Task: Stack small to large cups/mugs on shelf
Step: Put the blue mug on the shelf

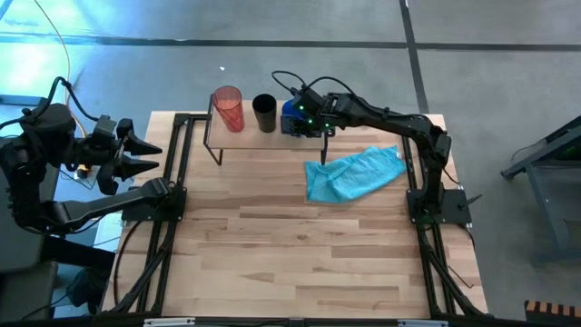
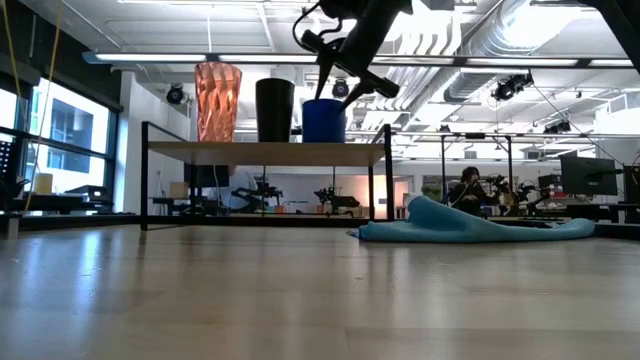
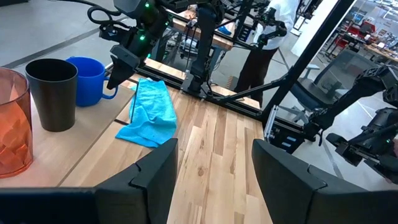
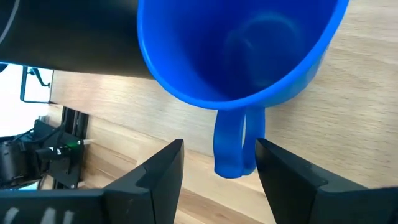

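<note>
The right gripper (image 4: pixel 219 163) hangs over the blue mug (image 4: pixel 236 53) on the shelf (image 2: pixel 265 152) — jaws wide, astride its handle (image 4: pixel 238 146).

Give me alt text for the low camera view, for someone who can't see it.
Three vessels stand in a row on a small wooden shelf: an orange tumbler, a black cup and a blue mug. The right gripper hangs open beside the mug. A light-blue cloth lies on the table.

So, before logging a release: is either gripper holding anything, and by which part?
Nothing is held. The right gripper stands open astride the blue mug's handle; the left gripper is open, empty.
</note>
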Tool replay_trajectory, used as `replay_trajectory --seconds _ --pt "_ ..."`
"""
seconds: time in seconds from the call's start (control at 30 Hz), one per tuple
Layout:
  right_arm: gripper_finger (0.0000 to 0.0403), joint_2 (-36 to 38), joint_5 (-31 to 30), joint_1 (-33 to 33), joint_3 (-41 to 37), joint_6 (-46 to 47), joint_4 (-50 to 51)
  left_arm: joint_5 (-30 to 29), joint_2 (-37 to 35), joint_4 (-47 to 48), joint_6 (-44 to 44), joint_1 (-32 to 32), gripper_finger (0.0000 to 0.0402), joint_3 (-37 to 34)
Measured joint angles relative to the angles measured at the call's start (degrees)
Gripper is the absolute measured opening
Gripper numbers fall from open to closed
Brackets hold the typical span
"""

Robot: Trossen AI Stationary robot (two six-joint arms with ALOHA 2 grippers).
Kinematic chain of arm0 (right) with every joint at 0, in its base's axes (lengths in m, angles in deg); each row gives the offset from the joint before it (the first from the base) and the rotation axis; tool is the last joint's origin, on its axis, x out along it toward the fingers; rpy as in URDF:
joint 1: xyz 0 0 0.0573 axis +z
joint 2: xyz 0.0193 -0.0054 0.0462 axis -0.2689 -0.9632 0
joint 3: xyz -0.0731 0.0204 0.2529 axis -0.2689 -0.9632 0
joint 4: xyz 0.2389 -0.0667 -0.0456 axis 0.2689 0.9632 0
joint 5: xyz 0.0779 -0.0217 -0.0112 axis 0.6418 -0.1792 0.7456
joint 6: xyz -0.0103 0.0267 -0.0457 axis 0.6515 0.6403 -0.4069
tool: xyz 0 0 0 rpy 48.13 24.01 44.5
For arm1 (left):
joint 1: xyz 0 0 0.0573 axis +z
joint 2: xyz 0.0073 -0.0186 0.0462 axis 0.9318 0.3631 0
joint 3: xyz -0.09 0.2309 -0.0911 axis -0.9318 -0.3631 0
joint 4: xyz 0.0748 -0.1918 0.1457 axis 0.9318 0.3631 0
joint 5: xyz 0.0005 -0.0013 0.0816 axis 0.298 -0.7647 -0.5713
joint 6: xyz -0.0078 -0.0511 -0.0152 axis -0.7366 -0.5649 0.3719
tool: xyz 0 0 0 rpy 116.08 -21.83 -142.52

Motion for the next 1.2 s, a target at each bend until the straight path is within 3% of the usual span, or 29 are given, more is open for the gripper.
replay_trajectory --seconds 0.2,0.53,1.2 --pt "0.0186 0.0 -0.8 0.0 0.0 0.8 0.4 0.0 0.0 0.0 0.0 0.0 0.0193 0.0" --pt "0.0132 0.0 -0.8 0.0 0.0 0.8 0.4 0.0 0.0 0.0 0.0 0.0 0.0193 0.0" --pt "0.0067 0.0 -1.7 0.5 0.0 1.9 0.4 0.0 0.0 0.2 0.0 0.0 0.0193 0.0"
